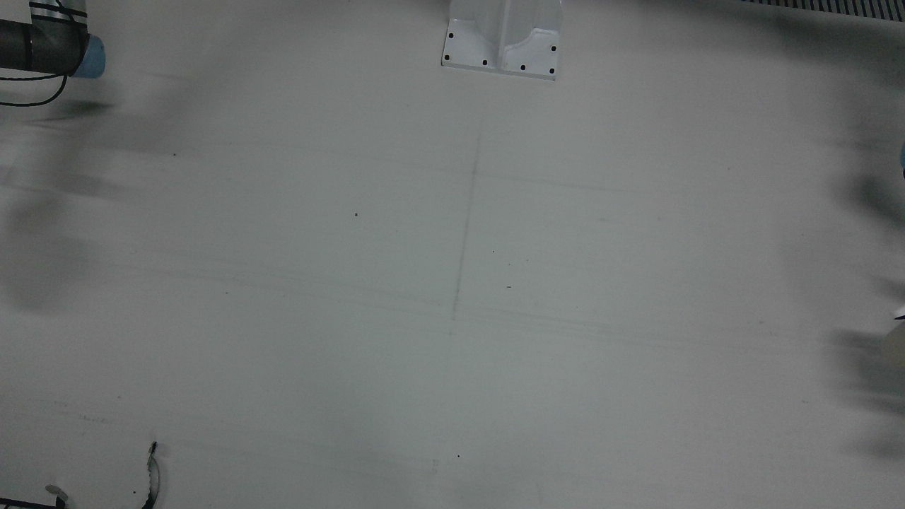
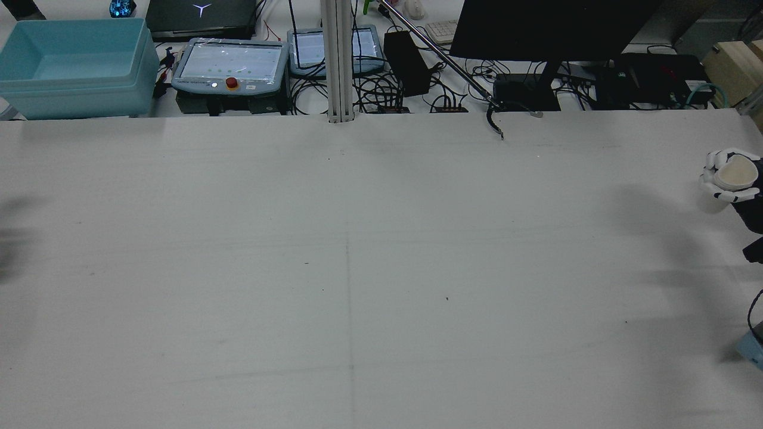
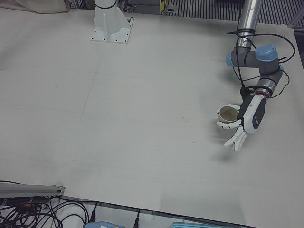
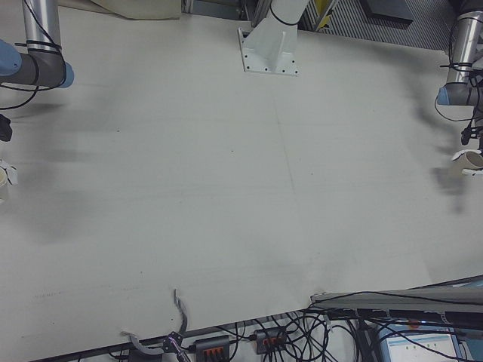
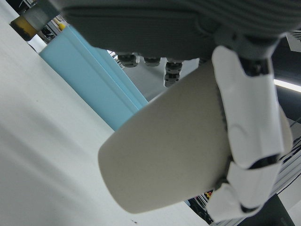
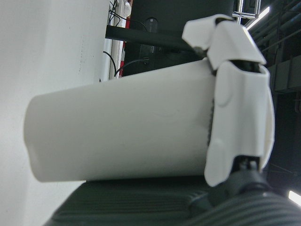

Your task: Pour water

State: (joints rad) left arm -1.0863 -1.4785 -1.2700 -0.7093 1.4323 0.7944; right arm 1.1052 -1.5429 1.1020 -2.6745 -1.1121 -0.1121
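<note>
My left hand (image 3: 250,115) is shut on a cream paper cup (image 3: 228,114) and holds it upright above the table; some of its fingers point down beside the cup. The left hand view shows this cup (image 5: 174,155) close up with fingers (image 5: 244,122) wrapped around it. My right hand (image 2: 724,192) is at the table's right edge in the rear view, shut on a second white paper cup (image 2: 737,170), mouth up. The right hand view shows that cup (image 6: 122,132) under curled fingers (image 6: 237,117). Both cups look empty.
A white pedestal base (image 1: 502,42) stands at the table's back middle. A light blue bin (image 2: 71,65), teach pendants (image 2: 229,65), a monitor and cables lie beyond the front edge. The right arm's elbow (image 1: 42,46) hangs over one corner. A cable clip (image 1: 152,474) lies near the front edge.
</note>
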